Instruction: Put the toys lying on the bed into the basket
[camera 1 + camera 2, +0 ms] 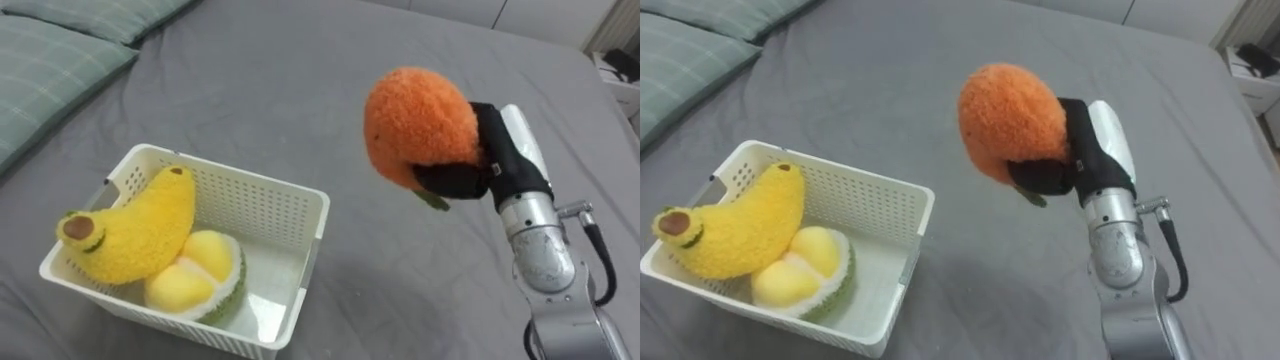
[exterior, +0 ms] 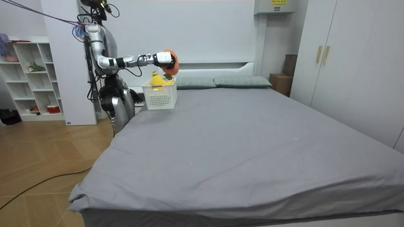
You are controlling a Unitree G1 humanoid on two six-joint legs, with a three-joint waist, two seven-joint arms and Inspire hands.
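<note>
One right hand (image 1: 478, 165), arm outstretched, grips the orange plush (image 1: 415, 120) aloft.

**Grey bed, one basket, pillows up top**

The bed (image 1: 330, 60) has a plain grey sheet. A white slotted basket (image 1: 290, 215) sits on it near a head-end corner, close to the side edge. Pale green pillows (image 1: 50, 60) lie along the head edge.

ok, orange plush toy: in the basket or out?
Out. The right hand grips the orange plush toy in the air over the bed, beside the basket, not inside it.
</note>
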